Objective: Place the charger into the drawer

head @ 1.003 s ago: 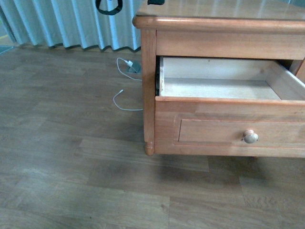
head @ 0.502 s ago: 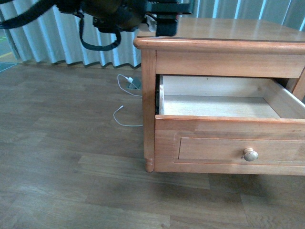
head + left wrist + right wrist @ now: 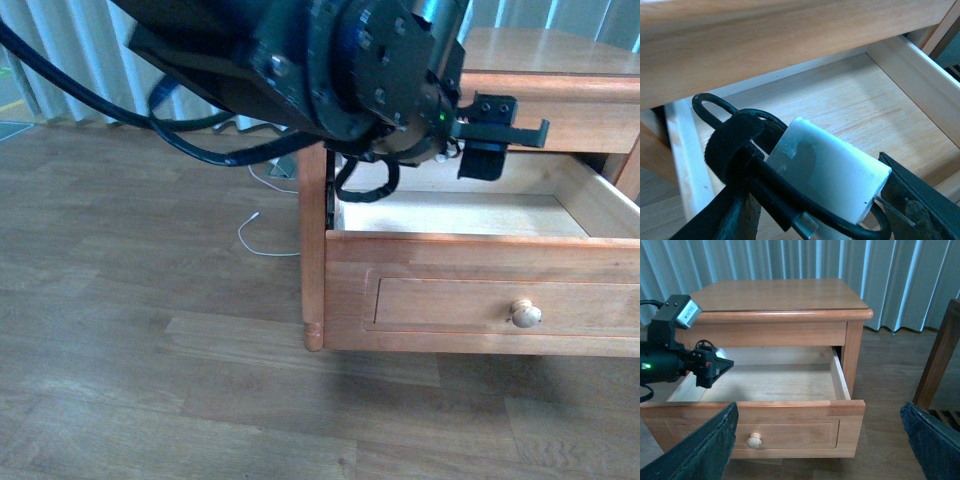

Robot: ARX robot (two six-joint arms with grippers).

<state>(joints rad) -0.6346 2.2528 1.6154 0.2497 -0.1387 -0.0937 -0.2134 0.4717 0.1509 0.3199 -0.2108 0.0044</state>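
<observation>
Over the open drawer (image 3: 780, 382), your left claw (image 3: 820, 200) clamps the charger (image 3: 835, 170); right claw (image 3: 818, 410) wide, idle. Lower it, then release.

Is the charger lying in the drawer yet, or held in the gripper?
Held: the left gripper clamps the charger over the bare floor of the open drawer.
</observation>
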